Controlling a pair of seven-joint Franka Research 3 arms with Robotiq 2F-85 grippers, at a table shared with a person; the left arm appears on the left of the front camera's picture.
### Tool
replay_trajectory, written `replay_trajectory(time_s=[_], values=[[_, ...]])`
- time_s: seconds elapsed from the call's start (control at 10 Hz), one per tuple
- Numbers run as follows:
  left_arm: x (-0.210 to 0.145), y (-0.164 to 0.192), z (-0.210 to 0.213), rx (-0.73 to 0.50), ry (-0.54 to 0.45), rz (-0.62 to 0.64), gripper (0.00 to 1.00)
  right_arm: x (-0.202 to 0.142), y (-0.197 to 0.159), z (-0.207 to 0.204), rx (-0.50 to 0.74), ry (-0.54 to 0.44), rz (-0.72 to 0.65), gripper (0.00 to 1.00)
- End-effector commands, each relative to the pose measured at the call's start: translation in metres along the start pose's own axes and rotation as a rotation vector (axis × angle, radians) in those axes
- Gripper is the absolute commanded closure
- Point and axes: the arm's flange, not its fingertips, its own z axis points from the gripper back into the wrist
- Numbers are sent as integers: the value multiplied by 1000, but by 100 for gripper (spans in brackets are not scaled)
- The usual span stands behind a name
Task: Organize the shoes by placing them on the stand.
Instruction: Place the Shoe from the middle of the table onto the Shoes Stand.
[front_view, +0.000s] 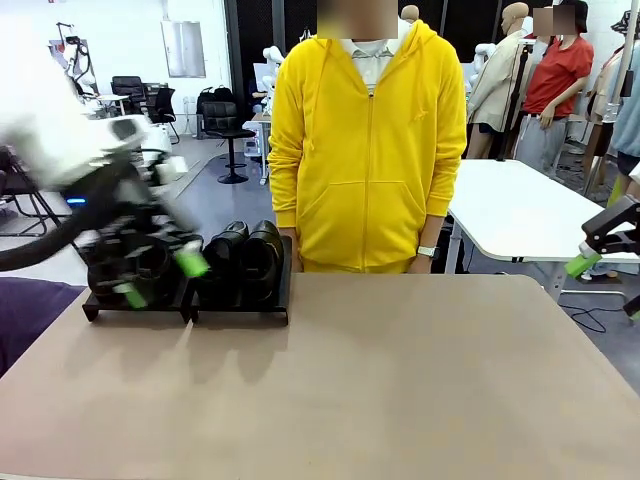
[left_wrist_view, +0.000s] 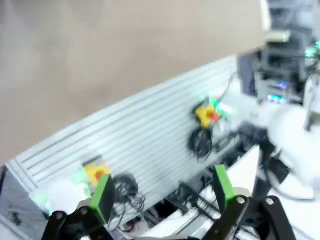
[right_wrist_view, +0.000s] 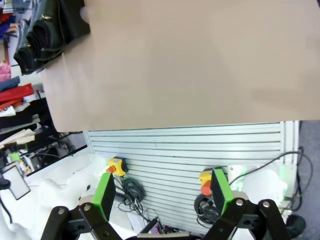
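Note:
The stand (front_view: 240, 313) is two low black platforms side by side at the table's far left. A pair of glossy black shoes (front_view: 247, 256) sits on its right platform. More dark shoes (front_view: 105, 275) rest on the left platform, partly hidden behind my left gripper (front_view: 160, 278). That gripper is motion-blurred, open and empty just in front of them. Its wrist view shows the left gripper (left_wrist_view: 162, 195) open over the table's edge. My right gripper (front_view: 607, 288) hangs open beyond the table's right side. From the right gripper (right_wrist_view: 162, 195), also open, the shoes (right_wrist_view: 42, 37) appear at top left.
A person in a yellow hoodie (front_view: 365, 140) stands at the far edge, hands down, right beside the stand. The tan table (front_view: 380, 380) is bare in front and to the right. Below its near edge is a slotted metal panel (right_wrist_view: 200, 150) with cables and yellow stop buttons.

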Motion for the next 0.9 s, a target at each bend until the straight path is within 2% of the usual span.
replay_trajectory(time_s=[0.0,0.1,0.2,0.3,0.8], values=[[-33,58,30,-32,23,-88,0,1,1,2,15,4,7,0],[-65,87,45,-139,-38,-135,0,1,1,2,15,4,7,0],[-85,111,51,-191,-152,-61,0,1,1,2,15,4,7,0],[-50,62,39,-70,15,-91,0,1,1,2,15,4,7,0],[-50,62,39,-70,15,-91,0,1,1,2,15,4,7,0]])
